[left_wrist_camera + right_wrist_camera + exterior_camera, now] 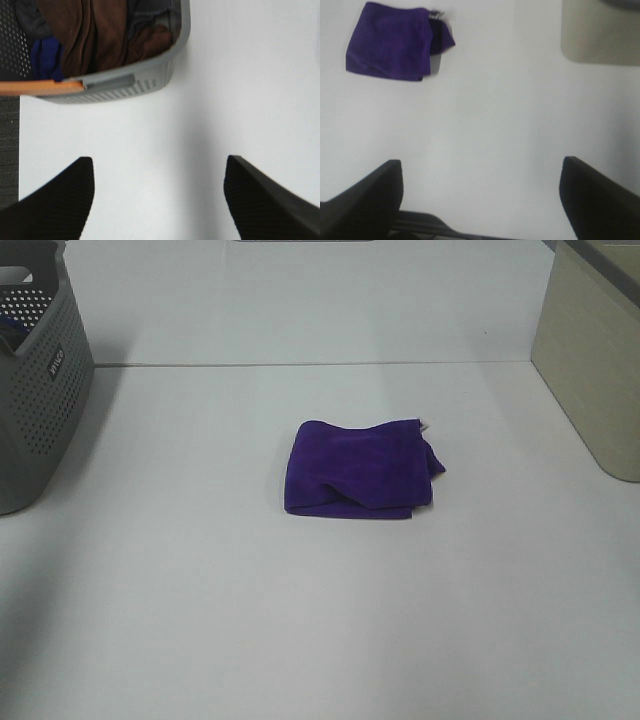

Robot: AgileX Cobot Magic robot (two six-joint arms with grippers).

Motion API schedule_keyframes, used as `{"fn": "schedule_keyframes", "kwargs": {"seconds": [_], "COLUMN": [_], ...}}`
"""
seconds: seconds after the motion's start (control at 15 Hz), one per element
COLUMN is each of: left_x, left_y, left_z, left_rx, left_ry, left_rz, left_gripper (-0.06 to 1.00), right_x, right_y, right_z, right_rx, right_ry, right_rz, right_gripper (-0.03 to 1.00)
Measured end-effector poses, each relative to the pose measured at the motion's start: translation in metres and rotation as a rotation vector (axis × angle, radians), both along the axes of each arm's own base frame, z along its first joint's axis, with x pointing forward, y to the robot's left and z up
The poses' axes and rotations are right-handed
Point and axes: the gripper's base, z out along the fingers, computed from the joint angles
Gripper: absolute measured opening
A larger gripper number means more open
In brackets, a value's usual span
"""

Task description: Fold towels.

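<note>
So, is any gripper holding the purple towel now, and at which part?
No. The left gripper and right gripper are open and empty; the purple towel lies folded on the table.

Ext. high cam looks down and forward over the white table (320,620), purple towel (358,470) mid-frame, fairly far off. Left wrist cam faces down at a tilt past its spread fingers (55,200), close to the grey basket (125,82); shares that basket (40,390) w/ ext. view. Right wrist cam, also downward, sits further back from the towel (390,42); beige bin (600,35) opposite, shared too (590,350).
</note>
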Motion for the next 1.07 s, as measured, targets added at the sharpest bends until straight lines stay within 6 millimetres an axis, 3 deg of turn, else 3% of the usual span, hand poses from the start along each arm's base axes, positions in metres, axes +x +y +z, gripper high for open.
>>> {"fn": "schedule_keyframes", "kwargs": {"seconds": [0.2,0.27,0.4,0.53,0.8,1.07], "left_x": [-0.08,-0.121,-0.151,-0.174,-0.195,-0.199], "left_y": [-0.009,-0.013,-0.016,-0.019,-0.021,-0.021], "left_z": [-0.029,-0.058,-0.076,-0.089,-0.106,-0.11], "left_rx": [0.026,0.019,0.01,0.006,-0.002,-0.02], "left_ry": [-0.112,-0.19,-0.283,-0.365,-0.462,-0.504], "left_rz": [-0.015,0.007,0.029,0.039,0.053,-0.025], "left_gripper": [0.67,0.67,0.67,0.67,0.67,0.67], "right_x": [-0.068,-0.102,-0.127,-0.143,-0.176,-0.178], "right_y": [0.0,-0.001,-0.002,-0.002,-0.003,-0.006], "right_z": [-0.052,-0.094,-0.124,-0.129,-0.125,-0.131], "right_rx": [0.002,0.002,0.0,-0.008,-0.014,-0.051], "right_ry": [0.028,-0.02,-0.104,-0.177,-0.43,-0.408], "right_rz": [-0.002,-0.012,-0.021,-0.022,-0.028,-0.036], "right_gripper": [0.83,0.83,0.83,0.83,0.83,0.83]}}
